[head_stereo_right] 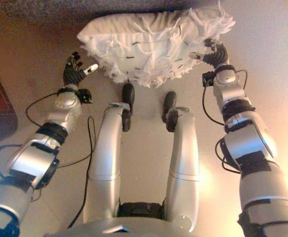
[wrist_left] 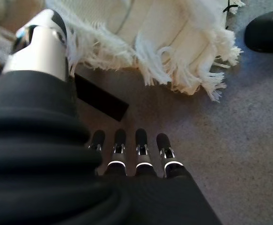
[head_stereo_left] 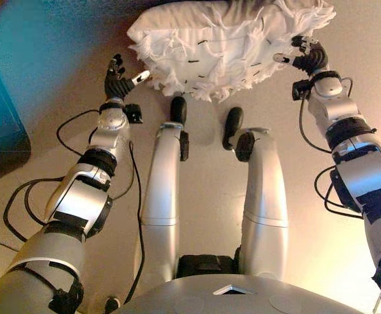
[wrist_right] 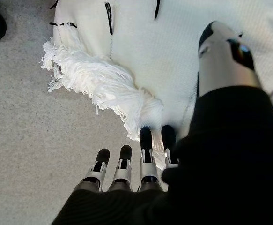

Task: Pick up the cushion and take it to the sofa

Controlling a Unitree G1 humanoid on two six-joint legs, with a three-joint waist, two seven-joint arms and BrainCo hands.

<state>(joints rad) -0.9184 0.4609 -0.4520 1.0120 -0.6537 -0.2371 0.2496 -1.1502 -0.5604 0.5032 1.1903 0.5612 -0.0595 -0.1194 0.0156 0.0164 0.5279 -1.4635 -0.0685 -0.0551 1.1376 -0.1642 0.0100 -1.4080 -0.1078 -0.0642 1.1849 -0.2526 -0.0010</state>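
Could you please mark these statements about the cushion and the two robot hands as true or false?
1. The cushion is white with fringed edges. True.
2. The cushion rests on a sofa. False: it lies on the floor, with no sofa in sight.
3. The left robot hand grips the cushion. False: it is open beside the fringe, fingers straight above the floor.
4. The right robot hand is at the cushion's opposite edge. True.
5. Both robot hands are clenched shut. False: their fingers are straight.

Cushion (head_stereo_left: 223,46) far edge cut off by the frame top, right hand (wrist_right: 148,154) fingertips in front of its fringe
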